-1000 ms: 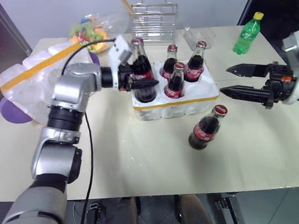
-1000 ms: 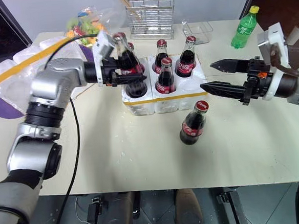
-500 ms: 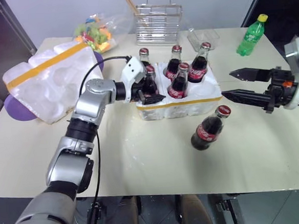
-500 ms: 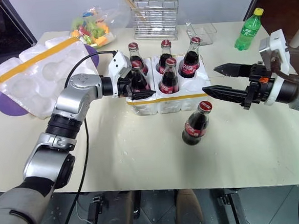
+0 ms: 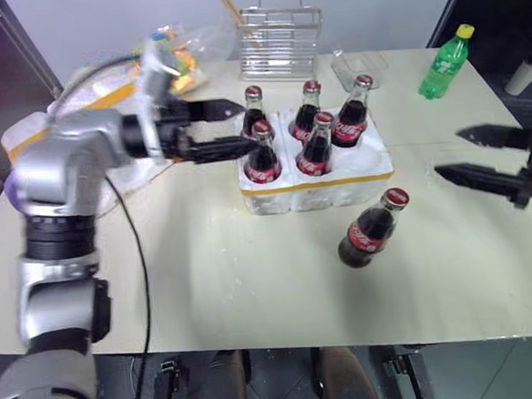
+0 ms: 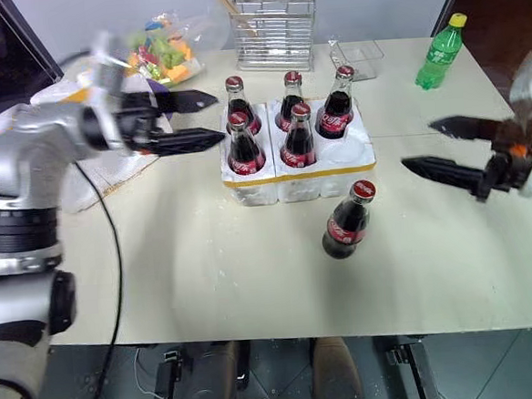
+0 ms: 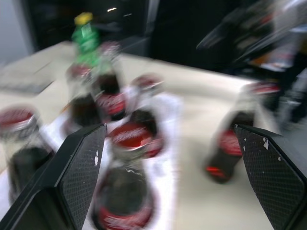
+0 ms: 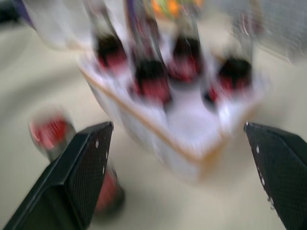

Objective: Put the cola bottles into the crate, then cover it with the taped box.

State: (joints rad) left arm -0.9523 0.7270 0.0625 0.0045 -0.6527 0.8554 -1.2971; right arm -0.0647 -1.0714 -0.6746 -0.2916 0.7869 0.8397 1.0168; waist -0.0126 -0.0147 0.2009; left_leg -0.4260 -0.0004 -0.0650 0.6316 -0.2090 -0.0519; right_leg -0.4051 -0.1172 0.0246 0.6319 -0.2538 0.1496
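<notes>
Left gripper [image 6: 207, 120], fingers spread and empty, hangs just left of the crate [image 6: 298, 174]; right gripper [image 6: 419, 147], open, sits right of it.

Glossy glass cola bottles [image 6: 344, 220] in matt white foam crate [image 6: 299, 174].

Five cola bottles [image 6: 296, 135] standing in crate [image 6: 355, 162] mid-surface; sixth bottle [image 6: 345, 221] standing before it; taped box [image 5: 77, 112] lying left.
</notes>
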